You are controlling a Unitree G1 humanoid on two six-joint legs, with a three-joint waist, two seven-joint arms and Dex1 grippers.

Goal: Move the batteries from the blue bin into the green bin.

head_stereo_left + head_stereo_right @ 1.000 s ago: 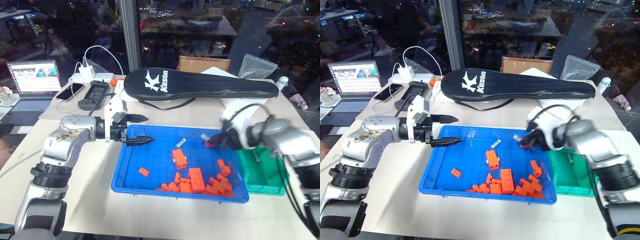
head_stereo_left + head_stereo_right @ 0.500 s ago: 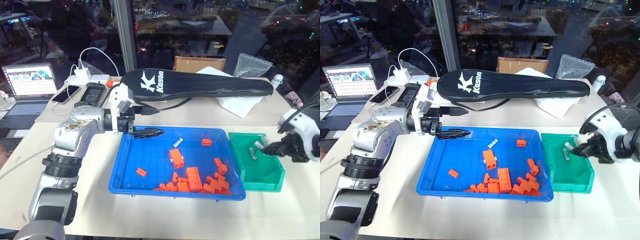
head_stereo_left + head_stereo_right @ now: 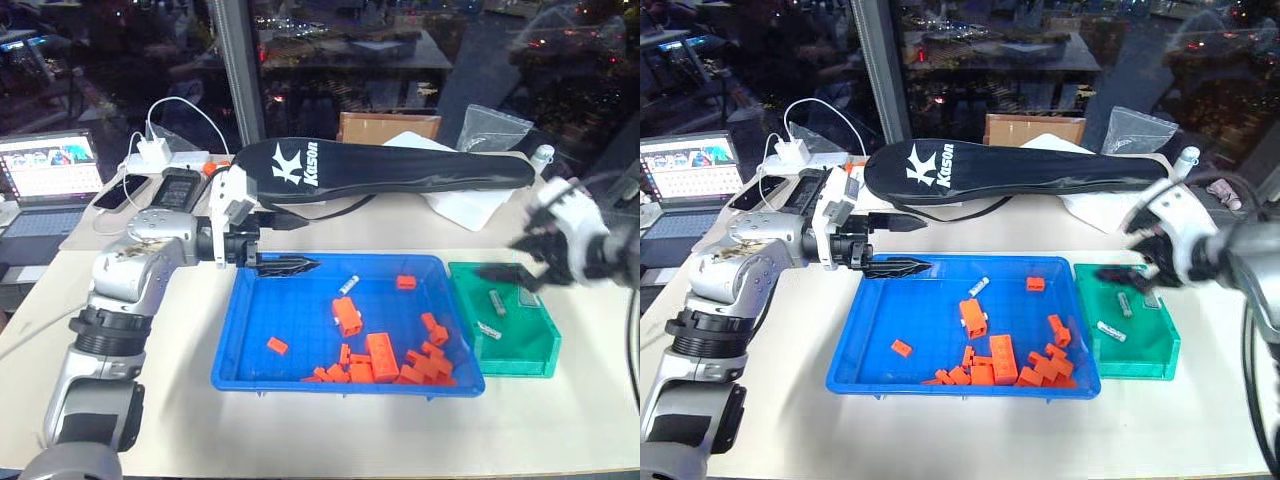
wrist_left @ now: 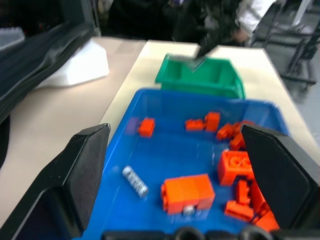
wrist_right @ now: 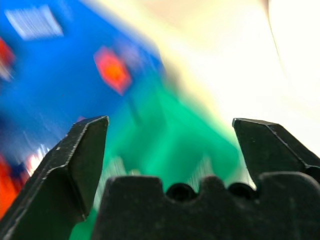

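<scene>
1. My left gripper (image 3: 290, 266) hangs over the far left edge of the blue bin (image 3: 240, 340), fingers spread wide with nothing between them, pointing toward the green bin (image 3: 520, 355).
2. Just ahead of its tips and a little nearer me lies one of the batteries (image 3: 349, 285), a silvery cylinder flat on the blue floor, apart from the orange blocks (image 3: 349, 316). I judge it light, hard and smooth, so it may roll or slip out of a loose pinch. I would take it across its middle, one finger on each long side, fingers square to its length.
3. Most of the blocks crowd the near right corner of the blue bin, well past my left tips.
4. Two batteries (image 3: 488, 329) lie on the green floor, beneath and just short of my right gripper (image 3: 515, 272).
5. My right gripper stands above the green bin, fingers wide apart and empty.
</scene>
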